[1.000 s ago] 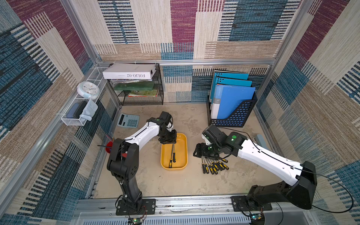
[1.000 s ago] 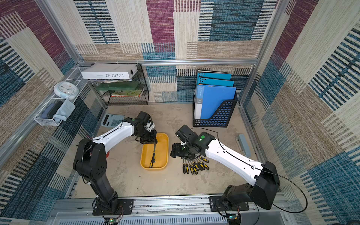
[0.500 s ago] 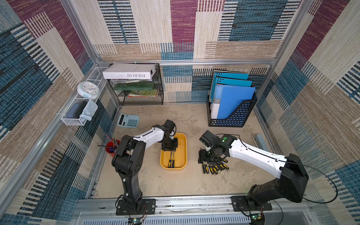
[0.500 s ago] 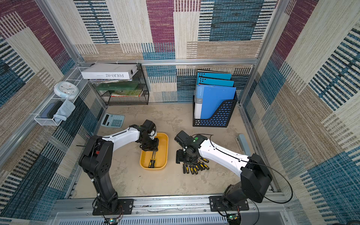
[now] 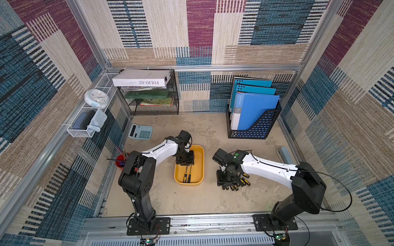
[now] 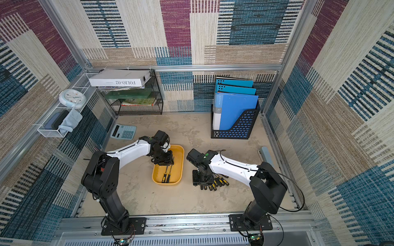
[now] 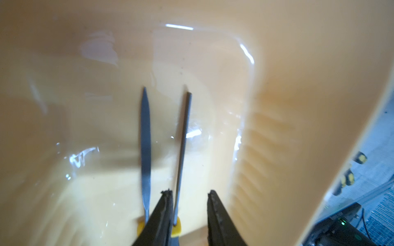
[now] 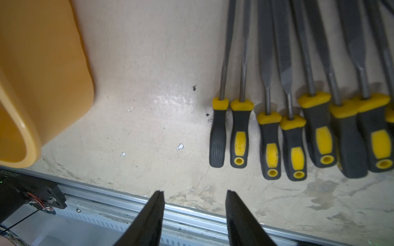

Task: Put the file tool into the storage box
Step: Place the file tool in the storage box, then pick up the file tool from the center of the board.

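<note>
The storage box (image 5: pixel 198 168) (image 6: pixel 178 166) is a shallow yellow tray in the middle of the table. Two file tools with black-and-yellow handles lie side by side inside it, a flat one (image 7: pixel 145 149) and a round one (image 7: pixel 183 138). My left gripper (image 5: pixel 185 164) (image 6: pixel 164 164) (image 7: pixel 188 192) is down in the box and open, with the round file's shaft lying against one finger. Several more file tools (image 5: pixel 236 185) (image 6: pixel 215 183) (image 8: pixel 270 138) lie in a row on the table right of the box. My right gripper (image 5: pixel 225 184) (image 6: pixel 201 181) (image 8: pixel 194 191) hangs over their left side, open and holding nothing.
A calculator (image 5: pixel 140 132) lies at the back left and a red pen cup (image 5: pixel 121 159) by the left wall. A black holder of blue folders (image 5: pixel 253 119) and a wire-mesh rack (image 5: pixel 153 100) stand at the back. The aluminium front rail (image 8: pixel 191 210) runs just past my right fingertips.
My left gripper has come down into the box and opened, leaving a second file beside the first. The right gripper has swung toward the front, over the row of files.
</note>
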`<state>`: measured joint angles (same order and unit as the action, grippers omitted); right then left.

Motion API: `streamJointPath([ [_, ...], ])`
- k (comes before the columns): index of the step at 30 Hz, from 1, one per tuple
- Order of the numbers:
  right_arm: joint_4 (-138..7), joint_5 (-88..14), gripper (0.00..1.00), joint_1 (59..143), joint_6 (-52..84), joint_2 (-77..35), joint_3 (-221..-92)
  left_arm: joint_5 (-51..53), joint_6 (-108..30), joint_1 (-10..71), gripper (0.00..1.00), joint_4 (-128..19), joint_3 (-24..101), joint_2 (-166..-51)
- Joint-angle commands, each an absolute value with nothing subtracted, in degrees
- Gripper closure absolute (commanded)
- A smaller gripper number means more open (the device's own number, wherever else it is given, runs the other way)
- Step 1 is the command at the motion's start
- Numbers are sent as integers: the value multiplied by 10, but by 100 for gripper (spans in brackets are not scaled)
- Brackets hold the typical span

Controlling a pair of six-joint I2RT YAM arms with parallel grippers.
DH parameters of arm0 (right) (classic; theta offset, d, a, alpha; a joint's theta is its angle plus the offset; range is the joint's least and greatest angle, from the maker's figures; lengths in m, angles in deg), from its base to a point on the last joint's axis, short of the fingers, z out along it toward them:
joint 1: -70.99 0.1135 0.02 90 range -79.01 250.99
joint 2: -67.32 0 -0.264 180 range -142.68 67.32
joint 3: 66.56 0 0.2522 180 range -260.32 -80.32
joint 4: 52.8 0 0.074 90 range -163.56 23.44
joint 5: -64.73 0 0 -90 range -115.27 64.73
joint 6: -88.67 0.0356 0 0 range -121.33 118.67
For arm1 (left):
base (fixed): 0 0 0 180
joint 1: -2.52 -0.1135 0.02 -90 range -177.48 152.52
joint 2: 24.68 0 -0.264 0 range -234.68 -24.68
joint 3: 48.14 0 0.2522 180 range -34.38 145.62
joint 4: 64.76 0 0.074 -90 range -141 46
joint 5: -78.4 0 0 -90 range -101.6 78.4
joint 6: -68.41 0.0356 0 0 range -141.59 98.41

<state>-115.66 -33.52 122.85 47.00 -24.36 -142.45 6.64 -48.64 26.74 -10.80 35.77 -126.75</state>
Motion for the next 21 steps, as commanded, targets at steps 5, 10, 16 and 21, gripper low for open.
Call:
streamJointPath([
  [5,-1156,-327,55,1231,479,-259,-1413,104,-512,267,68,-56,399,-1203],
  [10,-1139,-330,57,1231,469,-277,-1412,125,-523,266,68,-34,422,-1163],
  [16,-1135,-322,62,1231,462,-299,-1411,125,-528,266,68,-17,432,-1132],
  [21,-1144,-307,64,1232,456,-317,-1419,125,-532,264,68,-15,424,-1120],
])
